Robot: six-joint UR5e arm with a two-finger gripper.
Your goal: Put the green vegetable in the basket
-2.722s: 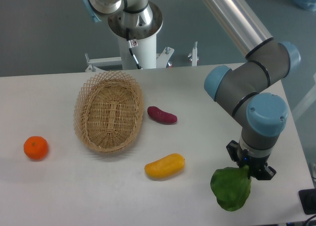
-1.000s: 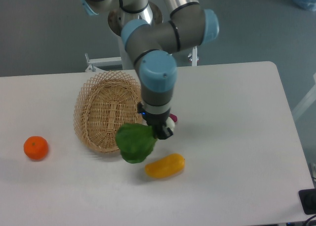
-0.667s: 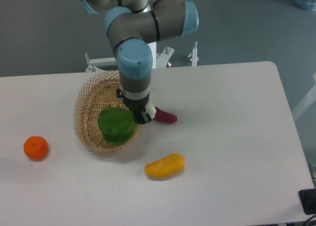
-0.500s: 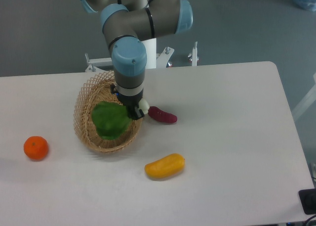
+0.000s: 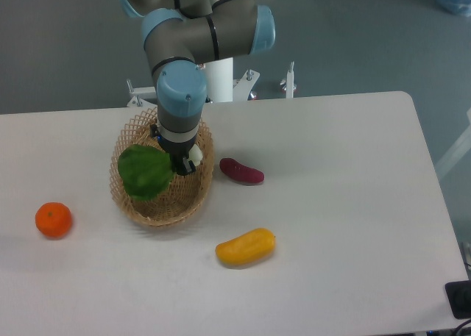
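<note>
dark green vegetable, tan woven basket

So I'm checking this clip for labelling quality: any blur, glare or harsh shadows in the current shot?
Fixed camera: sharp overall, light even and soft, no glare on the white table. Only faint shadows lie beside the yellow vegetable and orange fruit. The green vegetable, in the tool over the basket, is crisp; slight blur shows at the arm's top edge.
</note>
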